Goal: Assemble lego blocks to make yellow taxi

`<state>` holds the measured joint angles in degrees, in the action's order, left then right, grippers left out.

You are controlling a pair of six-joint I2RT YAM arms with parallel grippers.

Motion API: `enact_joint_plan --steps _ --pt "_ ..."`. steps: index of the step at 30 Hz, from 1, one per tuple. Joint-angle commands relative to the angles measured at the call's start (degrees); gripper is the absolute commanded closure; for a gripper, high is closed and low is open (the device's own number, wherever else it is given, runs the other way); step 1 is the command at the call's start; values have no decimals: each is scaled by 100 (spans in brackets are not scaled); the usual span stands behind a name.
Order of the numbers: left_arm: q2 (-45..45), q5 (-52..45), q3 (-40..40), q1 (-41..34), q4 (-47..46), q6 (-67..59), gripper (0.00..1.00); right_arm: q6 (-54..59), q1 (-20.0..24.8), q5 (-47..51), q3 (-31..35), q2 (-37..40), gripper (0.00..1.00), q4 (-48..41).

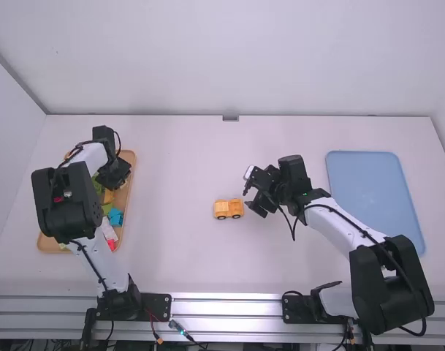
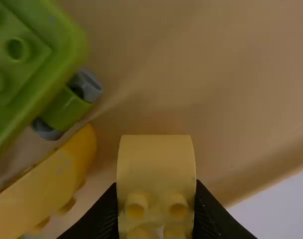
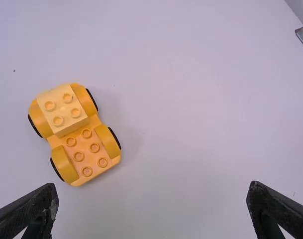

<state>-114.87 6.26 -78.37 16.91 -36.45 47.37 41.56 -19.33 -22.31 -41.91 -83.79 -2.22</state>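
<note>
Clamping a curved yellow block (image 2: 156, 159) at nine o'clock on the table, the left gripper (image 2: 156, 199) has it squarely by both sides, over the wooden tray (image 2: 231, 89)! A green block (image 2: 22, 74) and another yellow piece (image 2: 47, 184) lie close by, so the lift wants to be clean.

And there's the taxi's wheeled base (image 3: 89, 157), near the dial's centre, a pale yellow block (image 3: 61, 107) seated on one end. At its two o'clock waits the right gripper (image 3: 152, 191), fingers wide apart, nothing between them!

How will they handle? Light, stiff plastic, hardly fragile, but smooth: that curved piece could pivot if pinched off-centre, so flat sides, please, studs untouched. The base looks ready to roll under a push; best steady it low, by its sides, then press straight down.
</note>
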Motion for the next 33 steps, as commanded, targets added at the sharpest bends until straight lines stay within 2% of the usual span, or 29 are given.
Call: enact_joint_plan --steps 1,7,11,14,19,24,29,31,33 --pt "-42 155 -466 -39 -313 413 98 -271 -22 -9 24 219 1 48" --pt "127 240 -839 -186 -898 487 98 -750 -13 -11 26 605 1 26" --pt "505 227 -507 -546 -664 275 98 -1067 -11 59 26 970 1 -105" --pt "841 219 -122 -940 -256 -149 98 -1550 -11 498 26 1204 1 -179" --pt "1314 188 396 -1871 437 -1414 98 -2203 -11 1318 26 1550 1 -455" --pt "1342 -848 457 -2870 614 -3633 98 -2623 -2 1602 61 1969 2 -745" --pt "1340 -1047 448 -3576 868 -4448 98 -2994 199 2092 640 2804 1 -678" --pt "1340 -1268 428 -3748 844 -4809 99 -3003 286 1987 874 3158 1 -684" --pt "1327 -1897 413 -4030 754 -5480 98 -2999 420 1572 1178 3788 1 -708"
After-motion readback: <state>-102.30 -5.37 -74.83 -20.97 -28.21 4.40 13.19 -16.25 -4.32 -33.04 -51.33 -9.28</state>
